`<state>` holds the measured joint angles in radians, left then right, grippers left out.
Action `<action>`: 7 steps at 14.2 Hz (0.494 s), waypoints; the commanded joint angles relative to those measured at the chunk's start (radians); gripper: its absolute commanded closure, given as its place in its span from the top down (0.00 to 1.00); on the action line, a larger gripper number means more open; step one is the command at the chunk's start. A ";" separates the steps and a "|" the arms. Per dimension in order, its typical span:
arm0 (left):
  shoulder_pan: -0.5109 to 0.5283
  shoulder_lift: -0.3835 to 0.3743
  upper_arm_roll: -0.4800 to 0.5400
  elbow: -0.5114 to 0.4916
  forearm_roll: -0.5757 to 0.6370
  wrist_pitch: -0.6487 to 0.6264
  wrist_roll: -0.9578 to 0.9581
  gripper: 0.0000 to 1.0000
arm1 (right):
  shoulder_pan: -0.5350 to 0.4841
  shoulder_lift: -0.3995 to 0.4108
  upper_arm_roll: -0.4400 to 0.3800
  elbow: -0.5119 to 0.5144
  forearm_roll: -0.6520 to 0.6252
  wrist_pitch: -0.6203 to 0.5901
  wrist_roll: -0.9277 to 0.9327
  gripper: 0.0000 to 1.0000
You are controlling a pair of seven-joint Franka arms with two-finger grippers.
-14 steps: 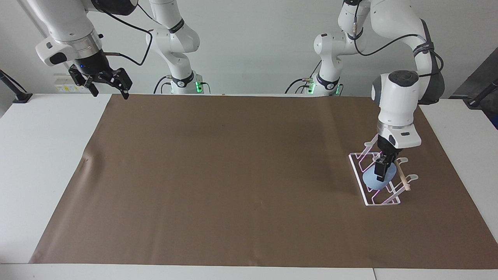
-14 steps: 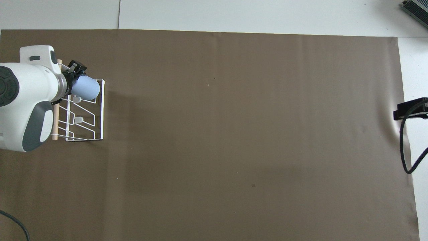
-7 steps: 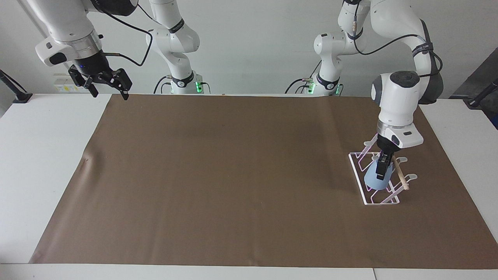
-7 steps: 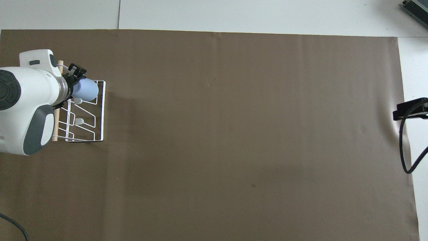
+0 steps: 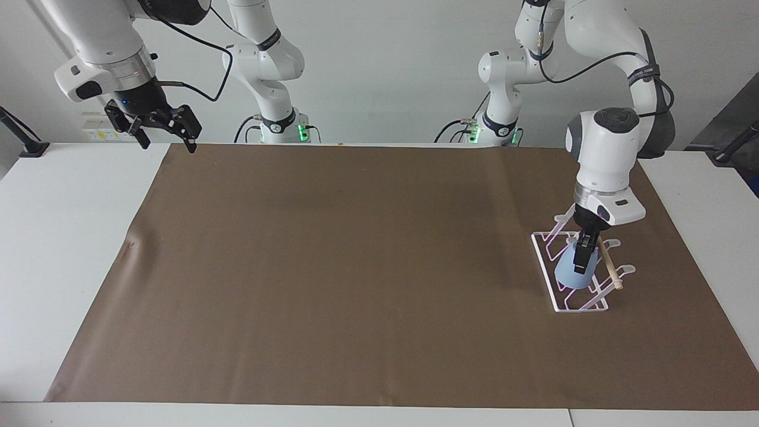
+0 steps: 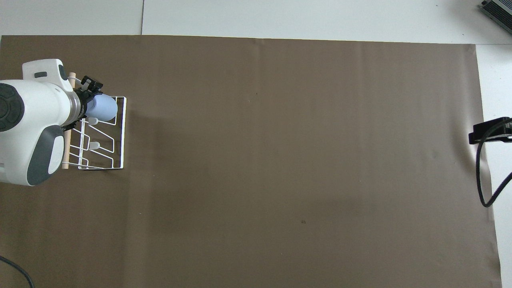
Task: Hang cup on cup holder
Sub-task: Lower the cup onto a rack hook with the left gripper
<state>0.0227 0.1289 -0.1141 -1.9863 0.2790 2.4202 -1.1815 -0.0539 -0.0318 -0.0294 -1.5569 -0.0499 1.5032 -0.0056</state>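
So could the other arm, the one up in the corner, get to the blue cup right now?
Probably not easily. The right tool waits, open, over the right arm's end of the table, while the cup sits on the cup holder at the left arm's end, with the left tool shut on it.

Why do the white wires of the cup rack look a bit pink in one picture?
In the facing view, the cup holder wires carry a pinkish tint, likely a camera or lighting colour effect; in the overhead view, they look plain white. A soft shadow darkens the brown mat beside the rack in both views.
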 commanded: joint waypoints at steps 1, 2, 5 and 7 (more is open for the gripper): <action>0.014 -0.028 -0.010 -0.002 -0.009 -0.062 -0.003 0.85 | 0.000 -0.034 0.005 -0.045 -0.013 0.032 0.009 1.00; 0.011 -0.026 -0.010 0.007 -0.009 -0.079 -0.003 0.95 | 0.000 -0.033 0.005 -0.043 -0.013 0.032 0.007 1.00; 0.005 -0.028 -0.010 0.012 -0.009 -0.099 -0.003 1.00 | 0.000 -0.036 0.005 -0.045 -0.013 0.034 0.007 1.00; -0.001 -0.025 -0.010 0.035 -0.008 -0.137 -0.003 1.00 | 0.000 -0.037 0.005 -0.049 -0.013 0.034 0.007 1.00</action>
<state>0.0224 0.1137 -0.1207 -1.9754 0.2782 2.3420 -1.1816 -0.0539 -0.0350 -0.0294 -1.5600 -0.0499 1.5041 -0.0056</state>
